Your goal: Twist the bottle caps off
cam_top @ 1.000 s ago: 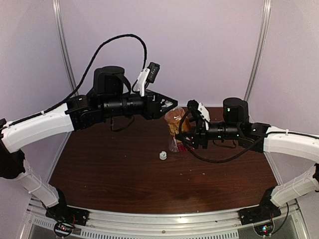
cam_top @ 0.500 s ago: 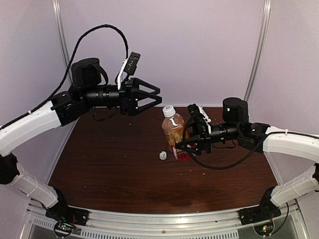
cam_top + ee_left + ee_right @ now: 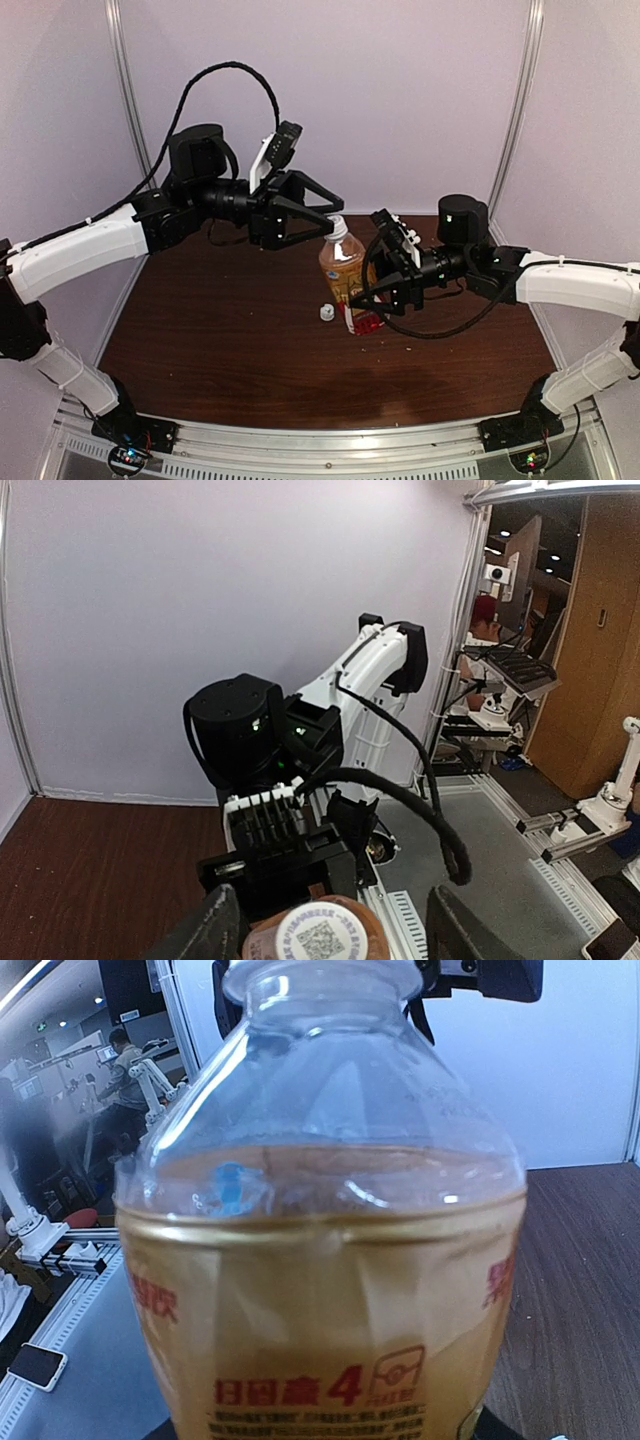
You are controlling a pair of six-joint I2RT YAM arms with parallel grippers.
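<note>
A dark brown table (image 3: 230, 350) spreads from centre to 6 o'clock, an aluminium rail (image 3: 330, 447) along its near edge. Pale lilac walls (image 3: 400, 90) rise toward 12 o'clock (a phone (image 3: 35, 1365) lies at 8 o'clock, right wrist view).

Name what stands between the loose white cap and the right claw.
The amber-liquid plastic bottle with a red label stands there, beside the small loose white plastic cap and held by the right claw; the top external view shows it.
</note>
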